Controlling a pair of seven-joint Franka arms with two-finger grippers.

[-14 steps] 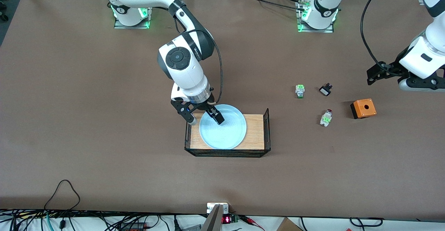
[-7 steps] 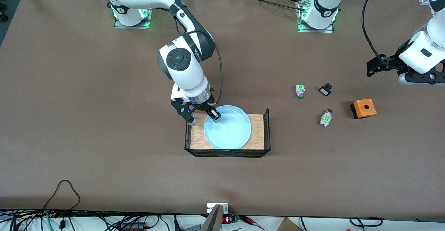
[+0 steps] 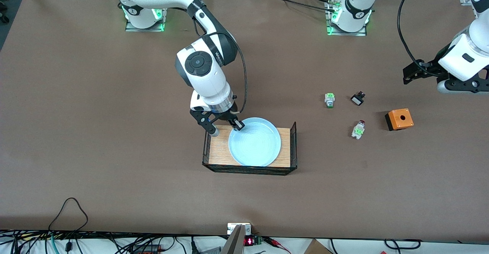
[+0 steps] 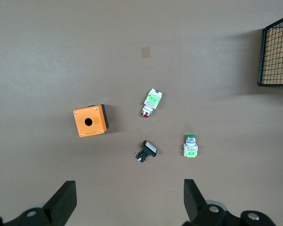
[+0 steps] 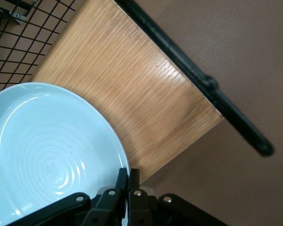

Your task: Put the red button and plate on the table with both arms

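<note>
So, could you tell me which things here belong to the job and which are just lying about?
Job: plate, pinched at its rim by the right gripper; red button; table; open left gripper.
Lying about: green-capped switch, black part, orange box, wire tray.

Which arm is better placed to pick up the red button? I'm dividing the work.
Left. Its open tool hangs over the table near the red button, while the right tool is shut on the plate rim in the tray.
</note>
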